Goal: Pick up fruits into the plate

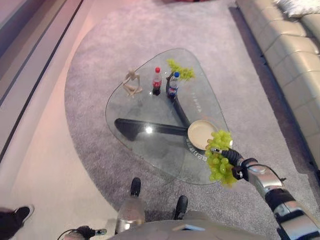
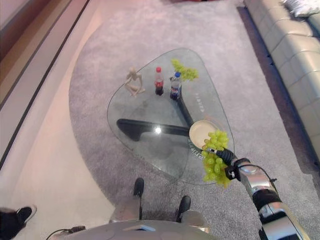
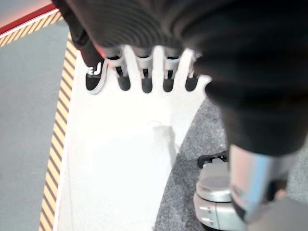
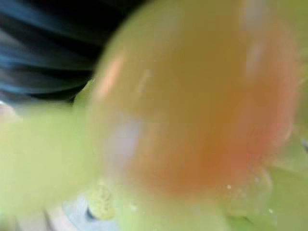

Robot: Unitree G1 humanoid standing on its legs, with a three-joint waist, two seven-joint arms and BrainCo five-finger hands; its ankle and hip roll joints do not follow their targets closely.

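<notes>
My right hand (image 1: 233, 159) is shut on a bunch of green grapes (image 1: 220, 156) and holds it over the near right edge of the glass table (image 1: 145, 107). The bunch hangs just on my side of the cream plate (image 1: 200, 134), with its top overlapping the plate's near rim. The same grapes (image 4: 192, 106) press close against the right wrist view. A second bunch of green grapes (image 1: 181, 71) lies at the table's far end. My left hand (image 3: 144, 77) hangs low over the floor, away from the table, with its fingers straight and nothing in them.
A red-capped cola bottle (image 1: 157, 81) and a blue-capped bottle (image 1: 173, 84) stand by the far grapes, with a small wooden figure (image 1: 131, 83) to their left. A sofa (image 1: 295, 55) runs along the right. A person's shoe (image 1: 20, 215) is at lower left.
</notes>
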